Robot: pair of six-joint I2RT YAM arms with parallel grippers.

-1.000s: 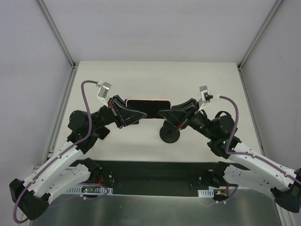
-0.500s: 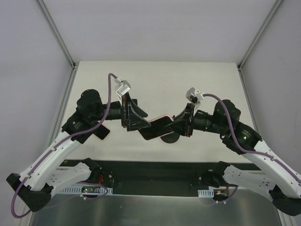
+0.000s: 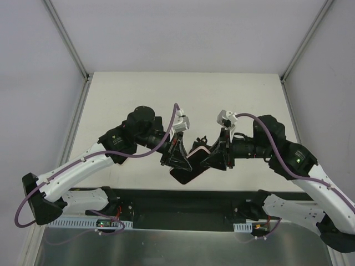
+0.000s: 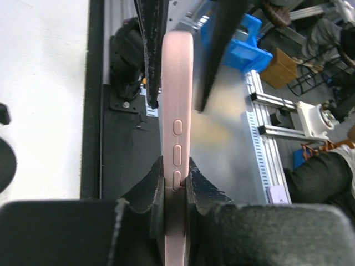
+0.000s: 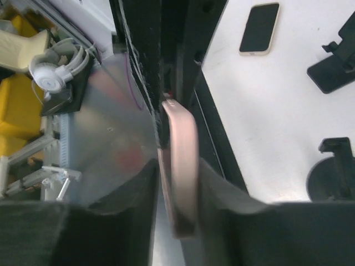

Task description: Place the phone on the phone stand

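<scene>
Left gripper (image 4: 175,166) clamped tight on pink phone (image 4: 177,100), edge-on. Right gripper (image 5: 177,174) opens around the opposite end. Phone stand (image 5: 331,176) off beside right gripper, apart.

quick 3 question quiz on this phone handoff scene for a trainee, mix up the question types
1. True or false: the left gripper alone holds the phone, and the right gripper hangs well away from it.
2. What colour is the phone's case? A black, B pink, C blue.
3. Fill in: in the left wrist view, the phone's edge shows ___ side buttons.

Key: 1 false, both grippers have their fingers on either side of the phone; 2 B; 3 three.
</scene>
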